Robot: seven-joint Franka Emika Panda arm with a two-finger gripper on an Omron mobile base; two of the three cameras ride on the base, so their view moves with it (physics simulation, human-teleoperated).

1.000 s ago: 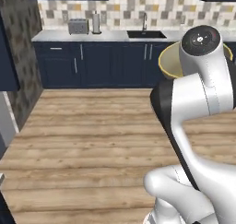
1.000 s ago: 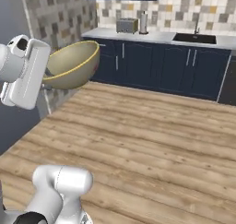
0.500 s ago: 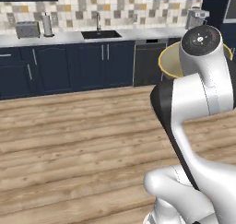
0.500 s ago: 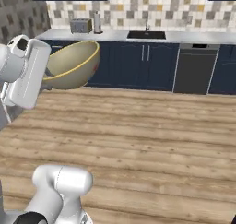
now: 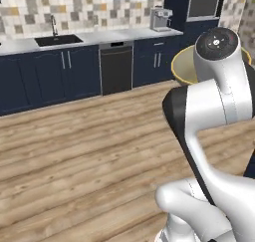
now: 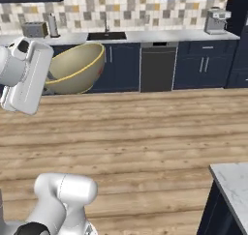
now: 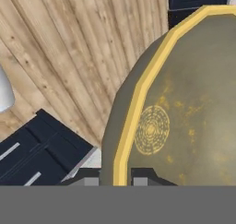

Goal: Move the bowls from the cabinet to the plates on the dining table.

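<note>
The two-finger gripper (image 7: pixel 115 178) is clenching the paler rim of the round, deep beige-tan bowl (image 6: pixel 75 68), carrying it tilted above the wooden floor (image 6: pixel 145 127). The bowl is probably stiff, smooth and breakable, so this thin rim hold may be slipping; the white marble dining table (image 6: pixel 235 181) corner is appearing at right.

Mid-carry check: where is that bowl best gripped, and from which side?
By its thin rim, as now: the pincer straddles the bowl wall, one finger inside, one outside. The deep round body is too wide to span, so coming edge-on over the rim seems best.
</note>
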